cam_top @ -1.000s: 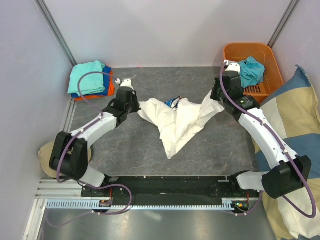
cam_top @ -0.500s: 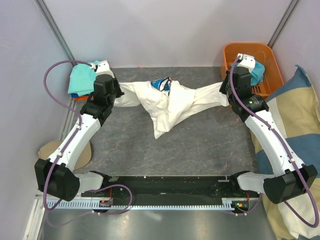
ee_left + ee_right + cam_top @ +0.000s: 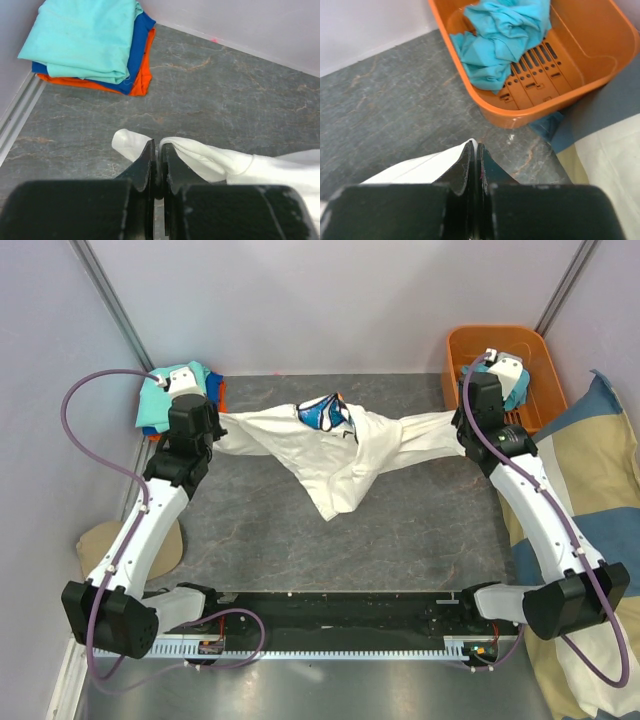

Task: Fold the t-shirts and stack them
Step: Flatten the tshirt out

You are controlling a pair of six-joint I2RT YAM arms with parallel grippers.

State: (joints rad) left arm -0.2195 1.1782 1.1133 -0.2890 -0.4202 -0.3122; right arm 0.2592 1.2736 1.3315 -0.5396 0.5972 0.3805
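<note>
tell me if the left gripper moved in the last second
Yes. The left gripper moved leftward and farther back, ending right beside the folded stack, drawing the white t-shirt out with it.

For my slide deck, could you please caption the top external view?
White t-shirt pinched at both ends in shut jaws, stretched over the grey table.

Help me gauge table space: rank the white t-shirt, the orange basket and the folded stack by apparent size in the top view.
1. white t-shirt, stretched wide
2. orange basket
3. folded stack, partly hidden, so less sure
</note>
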